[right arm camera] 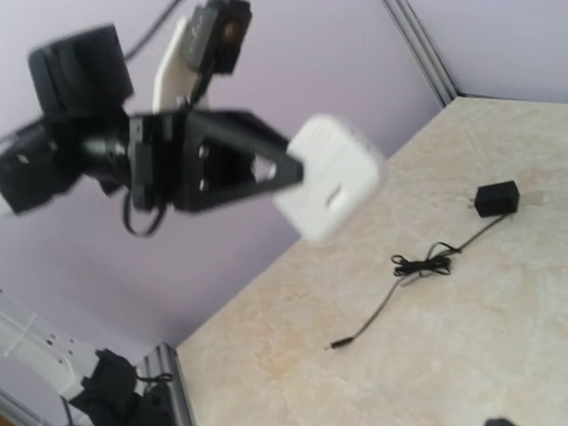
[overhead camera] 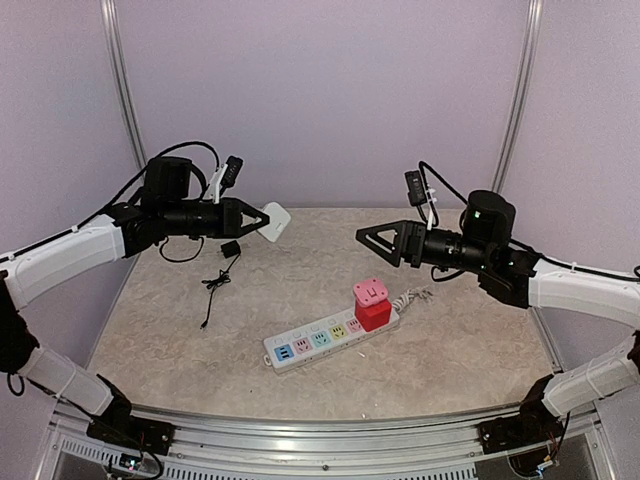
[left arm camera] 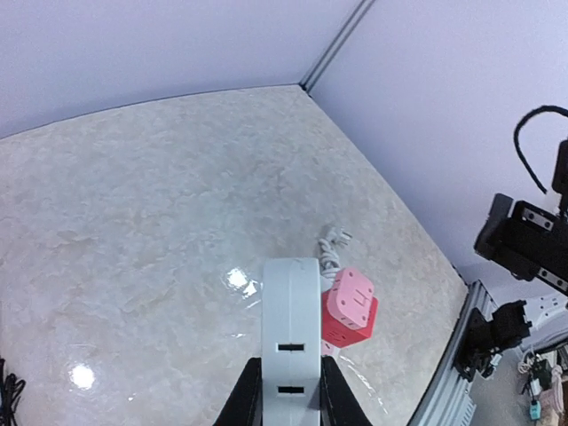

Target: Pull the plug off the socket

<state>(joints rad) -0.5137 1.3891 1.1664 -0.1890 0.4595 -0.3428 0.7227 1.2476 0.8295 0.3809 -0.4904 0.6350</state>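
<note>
The socket (overhead camera: 325, 338), a long white strip with pastel outlet faces, lies on the table front of centre. A red plug cube with a pink top (overhead camera: 371, 303) stands in its right end; it also shows in the left wrist view (left arm camera: 351, 309). My left gripper (overhead camera: 262, 218) is high at the back left, shut on a small flat white square piece (overhead camera: 274, 222), seen edge-on between its fingers (left arm camera: 291, 337). My right gripper (overhead camera: 362, 237) hovers empty above and behind the plug, pointing left. Its fingers do not meet, so it reads as open.
A black adapter (overhead camera: 230, 249) with a thin black cable (overhead camera: 212, 290) lies at the back left of the table, also in the right wrist view (right arm camera: 495, 198). The strip's white cord (overhead camera: 415, 296) is bundled to the right of the plug. Walls enclose the table.
</note>
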